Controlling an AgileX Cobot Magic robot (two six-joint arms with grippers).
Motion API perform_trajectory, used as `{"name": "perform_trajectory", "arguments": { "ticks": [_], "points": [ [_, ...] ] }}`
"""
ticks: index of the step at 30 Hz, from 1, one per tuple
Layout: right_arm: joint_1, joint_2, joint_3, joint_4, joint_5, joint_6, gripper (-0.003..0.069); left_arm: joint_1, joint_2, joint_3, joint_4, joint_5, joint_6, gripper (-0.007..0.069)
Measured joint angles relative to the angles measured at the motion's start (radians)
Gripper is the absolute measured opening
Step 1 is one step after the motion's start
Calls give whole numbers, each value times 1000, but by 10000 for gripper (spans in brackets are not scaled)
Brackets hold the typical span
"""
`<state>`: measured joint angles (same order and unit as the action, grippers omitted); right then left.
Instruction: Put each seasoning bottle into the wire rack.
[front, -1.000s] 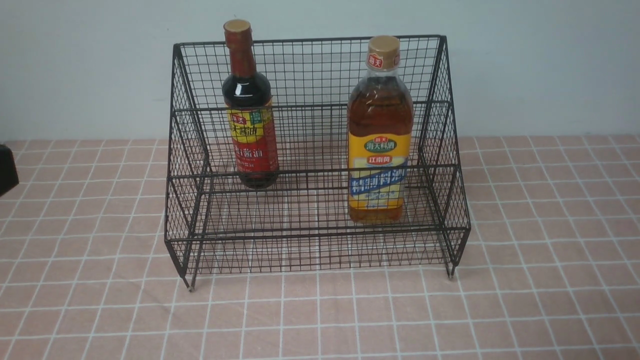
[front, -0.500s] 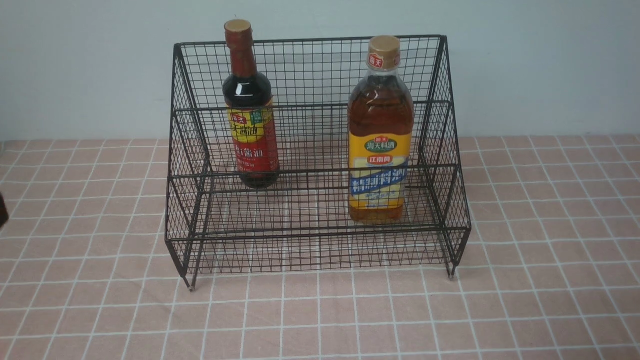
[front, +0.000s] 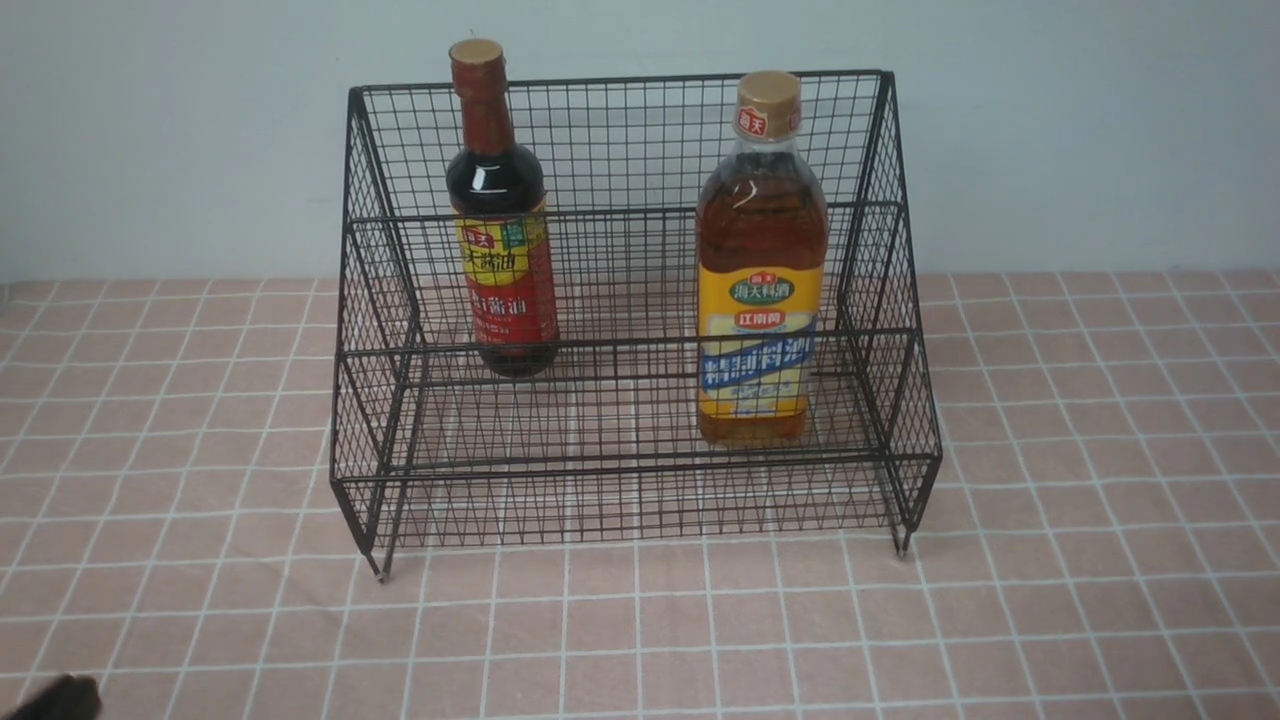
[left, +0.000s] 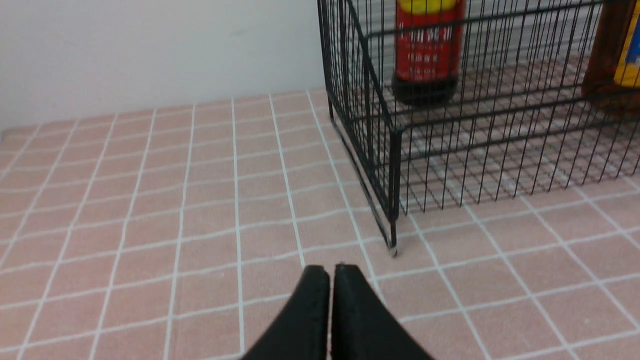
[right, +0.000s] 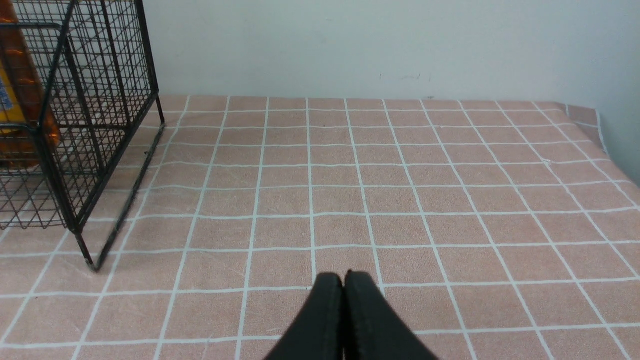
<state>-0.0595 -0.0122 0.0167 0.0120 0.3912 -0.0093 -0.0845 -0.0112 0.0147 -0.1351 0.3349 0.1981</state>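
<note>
Both my grippers are pinched fully closed with nothing in them: my left gripper (left: 330, 272) has its fingers (left: 307, 310) pressed flat together over the pink checked tablecloth (front: 700, 640) just off the wire rack (front: 630, 300)'s front corner foot, and my right gripper (right: 343, 280) is the same, hanging over bare cloth off the rack's other side. The soy-sauce bottle (front: 497, 210) is standing upright on the rack's floor, at the back. The amber bottle (front: 760, 270) is upright on the same floor, nearer the front, toward the right.
</note>
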Motion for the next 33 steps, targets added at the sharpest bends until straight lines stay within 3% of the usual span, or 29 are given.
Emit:
{"name": "perform_trajectory", "arguments": {
  "ticks": [33],
  "points": [
    [0, 0, 0, 0, 0, 0, -9, 0, 0, 14, 41, 32, -14, -7]
  ]
}}
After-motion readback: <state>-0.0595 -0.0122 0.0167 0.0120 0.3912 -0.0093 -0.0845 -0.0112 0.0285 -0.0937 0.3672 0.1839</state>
